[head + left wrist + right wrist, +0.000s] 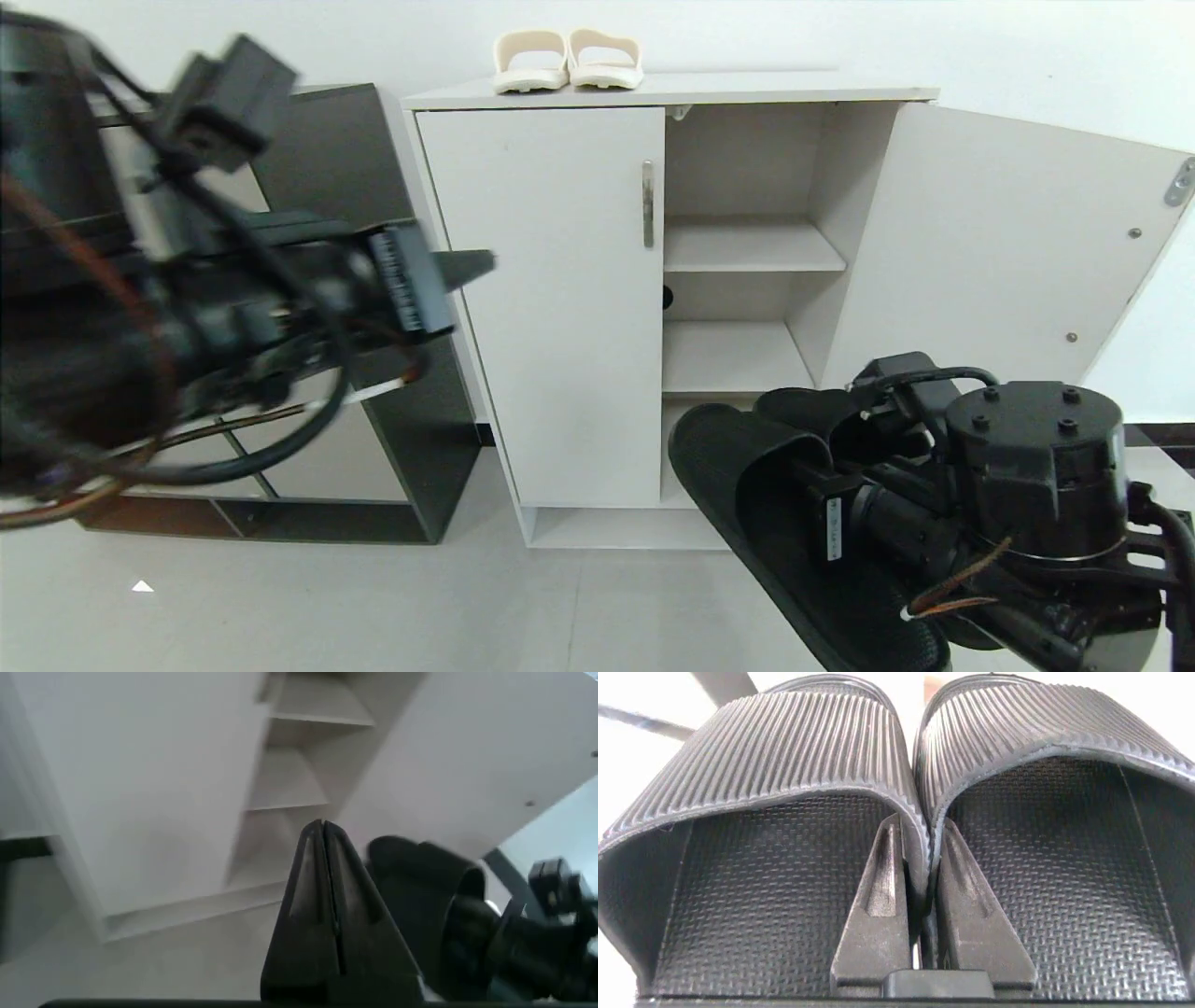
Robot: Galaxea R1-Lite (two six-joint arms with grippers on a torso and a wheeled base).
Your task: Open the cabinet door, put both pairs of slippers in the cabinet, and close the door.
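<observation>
Grip looks firm: right gripper clamps inner straps of black ribbed rubber slippers, low before open white cabinet; shd keep pair level, slide onto mid shelf. Left gripper closed, empty.

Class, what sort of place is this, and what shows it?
Probably a home entryway or a mock-up: a white shoe cabinet with one door open, cream slippers on top, black slippers held by the right tool.
</observation>
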